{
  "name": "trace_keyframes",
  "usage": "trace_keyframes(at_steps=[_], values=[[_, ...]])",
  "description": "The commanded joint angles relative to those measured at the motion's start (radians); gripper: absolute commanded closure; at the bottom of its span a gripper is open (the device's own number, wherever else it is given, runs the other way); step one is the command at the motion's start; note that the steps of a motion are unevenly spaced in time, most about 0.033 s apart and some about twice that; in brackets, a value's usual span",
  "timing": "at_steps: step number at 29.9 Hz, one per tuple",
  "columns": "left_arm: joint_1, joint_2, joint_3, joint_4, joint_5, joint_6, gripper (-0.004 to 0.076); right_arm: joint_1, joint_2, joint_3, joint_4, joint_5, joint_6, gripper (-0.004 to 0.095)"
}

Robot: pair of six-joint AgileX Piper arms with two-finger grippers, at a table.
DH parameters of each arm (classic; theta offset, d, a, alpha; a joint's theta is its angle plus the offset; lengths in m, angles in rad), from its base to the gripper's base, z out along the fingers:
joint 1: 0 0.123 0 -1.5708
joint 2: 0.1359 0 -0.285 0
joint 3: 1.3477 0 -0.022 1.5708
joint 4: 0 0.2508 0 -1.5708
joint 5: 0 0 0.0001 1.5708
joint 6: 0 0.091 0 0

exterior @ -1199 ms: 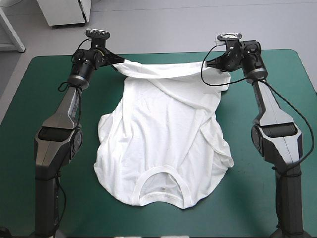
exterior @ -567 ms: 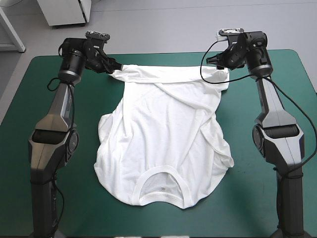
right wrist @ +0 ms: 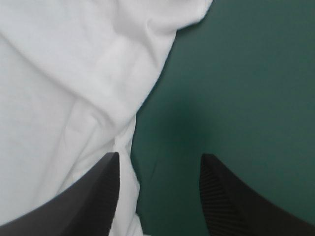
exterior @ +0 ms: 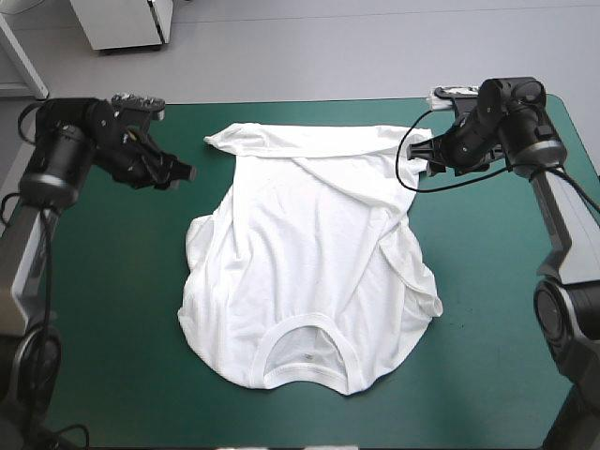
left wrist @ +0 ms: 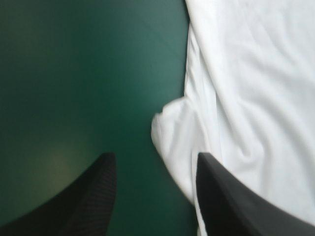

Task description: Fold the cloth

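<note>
Between the two grippers, flat on the teal-green cover, lies the T-shirt: white, collar toward the table's near edge, its far end turned over in a loose band. Out by the shirt's far-left corner sits the left gripper, clear of the cloth. Its wrist view shows the black fingers standing well apart, with mostly bare cover between them. A rounded corner of fabric lies just ahead of the gap, and white cloth runs on beside and under one finger. Over to the right gripper, hovering just beside the far-right corner (very near, though the high view cannot settle whether it touches). Its fingers are spread wide too, with bare cover between and ahead of them and the shirt's wrinkled edge running alongside one finger.
</note>
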Motion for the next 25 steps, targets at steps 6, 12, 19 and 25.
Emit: trace_keyframes(at_steps=[6,12,19,25], values=[[-0.003,-0.409,0.297,-0.020,0.034,-0.035,0.0356,0.003,-0.361,0.277,0.007,-0.004,0.005,0.0422],[-0.016,-0.497,0.520,-0.056,0.000,-0.054,0.0357,0.003,-0.544,0.462,0.007,-0.109,0.073,0.0422],[-0.190,-0.430,0.626,0.020,-0.131,-0.149,0.0388,0.003,-0.585,0.503,0.008,-0.082,0.078,0.0422],[-0.231,-0.342,0.668,0.045,-0.177,-0.193,0.0388,0.003,-0.585,0.503,0.013,-0.068,0.078,0.0422]])
